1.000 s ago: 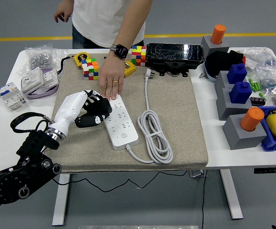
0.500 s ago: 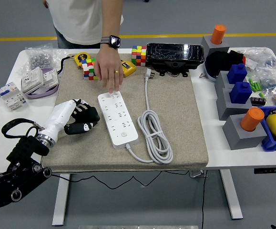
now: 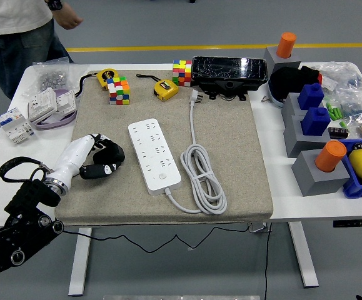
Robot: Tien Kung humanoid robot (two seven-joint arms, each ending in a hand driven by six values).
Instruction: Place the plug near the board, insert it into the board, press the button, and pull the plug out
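Note:
A white power strip [image 3: 154,154] lies on the beige mat [image 3: 231,144], with its round button [image 3: 162,177] at the near end. Its white cable [image 3: 201,177] lies coiled to the right and runs back to the plug [image 3: 195,96], which rests loose on the mat near the far edge. My left hand [image 3: 103,161], white-backed with black fingers, rests on the mat to the left of the strip, fingers curled and holding nothing. It does not touch the strip. My right hand is out of view.
Rubik's cubes [image 3: 119,89] [image 3: 181,71], a yellow tape measure [image 3: 165,90] and a black box [image 3: 229,70] line the far edge. Switch parts [image 3: 43,105] lie at the left. Grey and blue blocks [image 3: 313,134] with orange pegs stand at the right. A person [image 3: 18,31] stands at the far left corner.
The person's hand let go of the strip's far end and the person stepped away to the far left. My left hand drew back leftward and toward me, away from the strip.

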